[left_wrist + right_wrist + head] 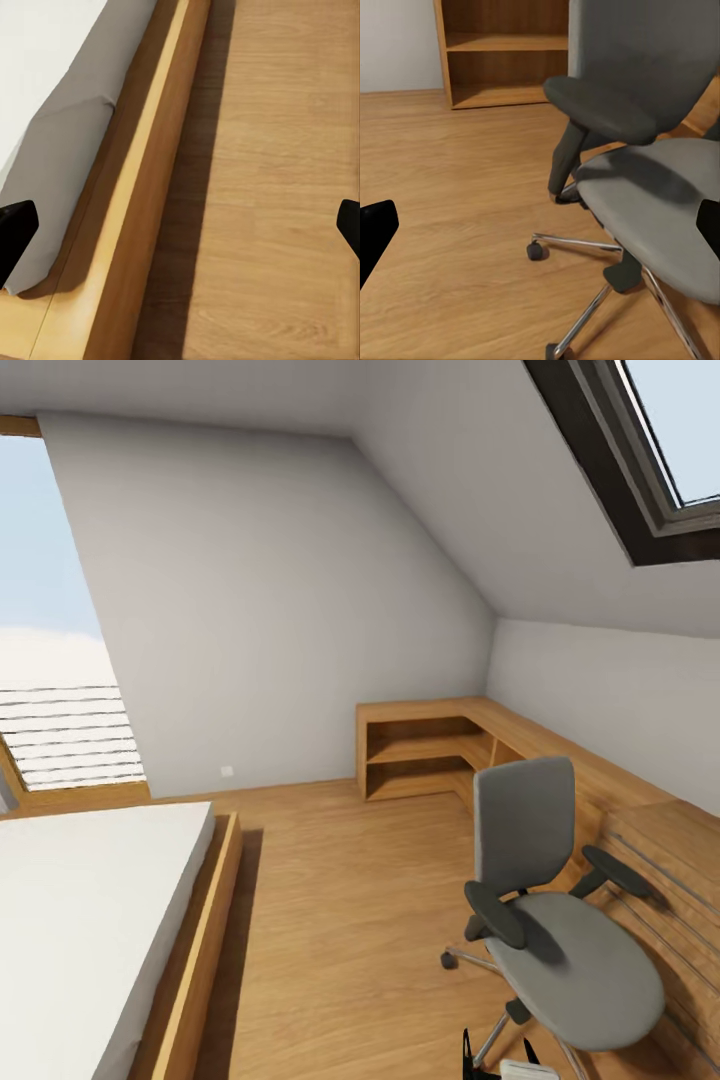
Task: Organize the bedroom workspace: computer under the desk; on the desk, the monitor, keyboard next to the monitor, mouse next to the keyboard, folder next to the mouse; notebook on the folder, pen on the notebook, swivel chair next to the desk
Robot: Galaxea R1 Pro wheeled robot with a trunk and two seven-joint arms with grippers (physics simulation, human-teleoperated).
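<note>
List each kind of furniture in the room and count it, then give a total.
Swivel chair: 1
Bed: 1
Wooden corner shelf unit: 1
Total: 3

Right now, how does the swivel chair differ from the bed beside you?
The swivel chair is grey padded, on a chrome star base with castors; the bed is white-topped in a light wooden frame. The chair stands tall at the head view's right; the bed lies low and broad at its left. Both rest on the wooden floor.
</note>
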